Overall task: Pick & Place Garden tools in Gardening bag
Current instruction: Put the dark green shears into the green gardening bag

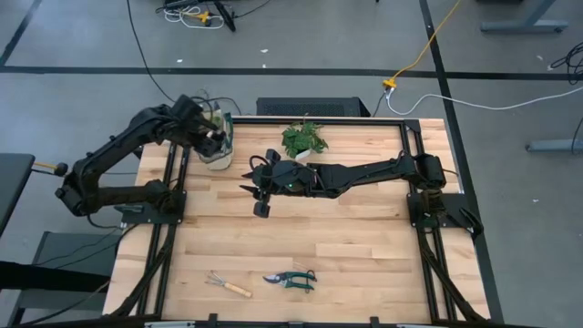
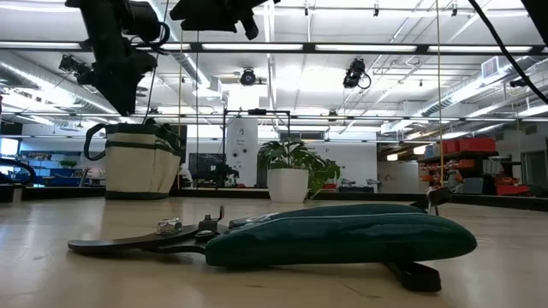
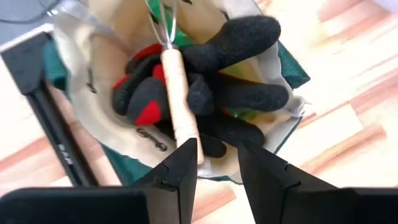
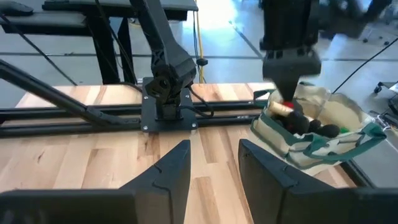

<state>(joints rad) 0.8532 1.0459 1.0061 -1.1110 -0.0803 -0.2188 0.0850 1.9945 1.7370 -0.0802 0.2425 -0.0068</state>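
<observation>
From high above, we see our left gripper (image 1: 215,137) hanging right over the gardening bag (image 1: 219,155) at the far left of the table (image 1: 364,237). Our right gripper (image 1: 262,208) waits near the middle, beside the potted plant (image 1: 304,139). Two tools lie at the near edge, well apart from both grippers: the pruning shears (image 1: 291,279) and the small rake (image 1: 227,285). We think one tool has just gone into the bag, so the next job is to go and fetch those two. That calls for a long reach down to the near edge and a drop onto a handle.

From table height, we see the pruning shears (image 2: 291,238) lying flat and close, with the gardening bag (image 2: 141,161) and the potted plant (image 2: 293,175) far behind. The left arm hangs above the bag.

From the left wrist, we look down into the gardening bag (image 3: 81,118). The black-and-red gloves (image 3: 205,81) are inside, and a wooden-handled tool (image 3: 177,93) stands among them. Our left gripper (image 3: 219,163) has its jaws spread a little. They hold nothing. The tool's handle end sits just by one finger, not pinched.

From the right wrist, our right gripper (image 4: 214,163) has its jaws spread too, with only bare table between them. The gardening bag (image 4: 311,134) is off to one side, with the left arm above it.
</observation>
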